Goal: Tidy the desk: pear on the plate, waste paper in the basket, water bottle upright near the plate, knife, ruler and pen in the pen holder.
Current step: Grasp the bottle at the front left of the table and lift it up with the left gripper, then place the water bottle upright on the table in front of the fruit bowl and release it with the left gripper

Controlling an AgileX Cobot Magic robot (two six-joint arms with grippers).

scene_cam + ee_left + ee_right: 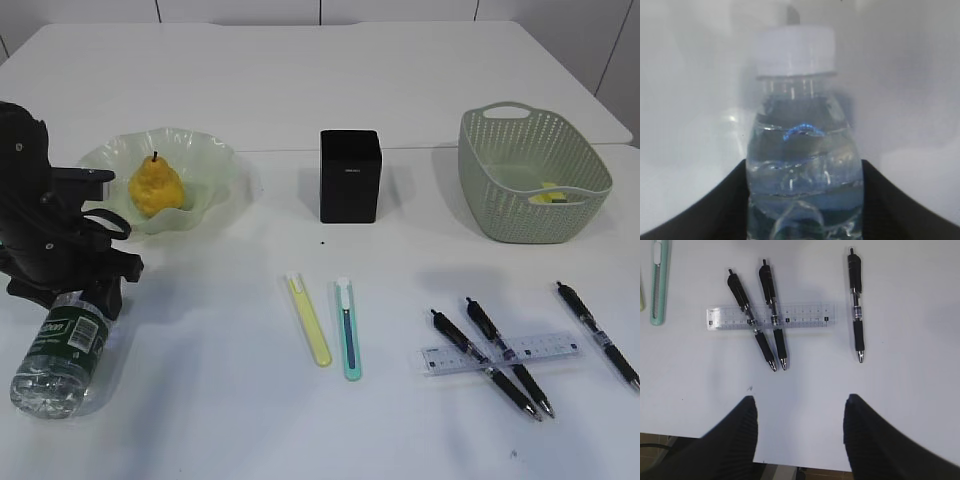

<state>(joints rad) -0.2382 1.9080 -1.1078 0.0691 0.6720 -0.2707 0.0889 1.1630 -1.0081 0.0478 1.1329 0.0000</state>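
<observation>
The clear water bottle (pixel 60 355) lies on its side at the front left; its white cap shows at the top middle of the left wrist view (pixel 795 50). My left gripper (pixel 95 300) is shut on it, jaws against both sides. The yellow pear (pixel 157 187) sits on the wavy green plate (pixel 215 160). A yellow knife (pixel 311 322) and a teal knife (pixel 348 330) lie mid-table. The clear ruler (pixel 805 317) lies under two black pens (pixel 751 320); a third pen (pixel 856 305) lies to the right. My right gripper (pixel 799 415) is open and empty over the table's front edge.
The black pen holder (pixel 349 176) stands at the centre back. The green basket (pixel 530 175) at the back right holds a yellowish scrap (pixel 548 197). The right arm is out of the exterior view.
</observation>
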